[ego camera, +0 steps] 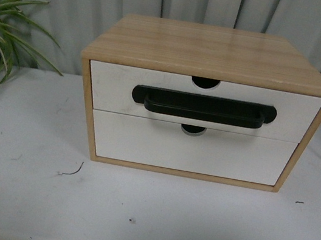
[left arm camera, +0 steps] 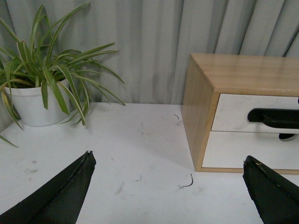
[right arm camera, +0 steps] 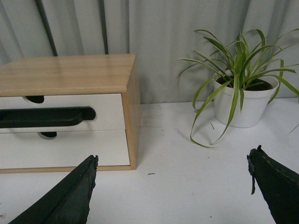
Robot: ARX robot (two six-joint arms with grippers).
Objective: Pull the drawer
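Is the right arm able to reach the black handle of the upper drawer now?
Probably yes: the right gripper is open, and only table surface lies between it and the handle; the plant stands aside.

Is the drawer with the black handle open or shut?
Shut: the drawer front sits flush with the cabinet frame; none of its sides show.

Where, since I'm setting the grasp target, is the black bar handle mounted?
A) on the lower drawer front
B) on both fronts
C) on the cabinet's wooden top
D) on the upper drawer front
D: the black bar handle spans the upper drawer front, while the lower front is plain white.
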